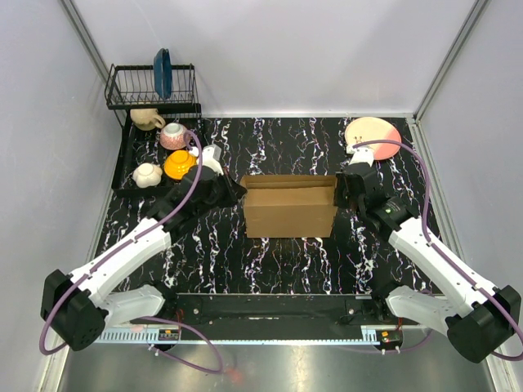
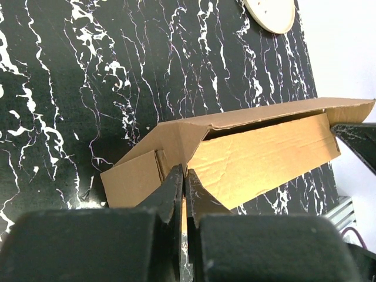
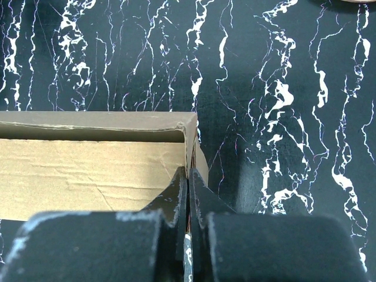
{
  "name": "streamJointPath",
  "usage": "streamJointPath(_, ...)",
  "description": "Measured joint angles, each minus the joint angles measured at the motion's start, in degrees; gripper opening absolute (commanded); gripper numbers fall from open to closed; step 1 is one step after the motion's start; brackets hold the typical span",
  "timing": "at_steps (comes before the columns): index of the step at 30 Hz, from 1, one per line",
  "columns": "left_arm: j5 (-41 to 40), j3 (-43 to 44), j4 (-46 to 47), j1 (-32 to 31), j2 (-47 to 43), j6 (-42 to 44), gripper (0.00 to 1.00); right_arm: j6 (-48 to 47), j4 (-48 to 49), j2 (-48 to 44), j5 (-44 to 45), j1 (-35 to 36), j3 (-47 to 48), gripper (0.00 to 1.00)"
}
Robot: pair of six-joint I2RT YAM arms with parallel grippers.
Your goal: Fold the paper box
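Observation:
The brown cardboard paper box (image 1: 289,204) stands in the middle of the table, formed into a long open shape. My left gripper (image 1: 237,191) is shut on the box's left end wall; in the left wrist view the fingers (image 2: 176,183) pinch the cardboard edge of the box (image 2: 264,158). My right gripper (image 1: 340,189) is shut on the box's right end wall; in the right wrist view the fingers (image 3: 181,185) clamp the thin wall at the corner of the box (image 3: 88,167). The box interior is open toward both wrist cameras.
A black dish rack (image 1: 153,86) with a blue plate stands at the back left, with cups and an orange bowl (image 1: 179,164) in front of it. A pink plate (image 1: 373,134) lies at the back right, also in the left wrist view (image 2: 270,14).

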Motion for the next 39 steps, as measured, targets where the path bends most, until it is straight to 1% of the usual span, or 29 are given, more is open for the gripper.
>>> streamJointPath(10, -2.49, -0.68, -1.6, -1.36, -2.36, 5.66, 0.0, 0.0, -0.07, -0.15, -0.17, 0.44, -0.02, 0.0)
streamJointPath(20, -3.56, -2.34, 0.33, -1.6, -3.5, 8.9, 0.0, 0.04, -0.26, -0.35, -0.33, 0.55, -0.02, 0.0)
streamJointPath(30, -6.08, -3.26, 0.07, -1.79, -5.11, 12.46, 0.0, 0.26, -0.2, -0.57, -1.27, 1.05, -0.2, 0.0)
streamJointPath(39, -6.01, -3.26, 0.11, -1.79, -5.11, 13.62, 0.0, 0.28, 0.0, -0.57, -1.44, 1.07, -0.28, 0.0)
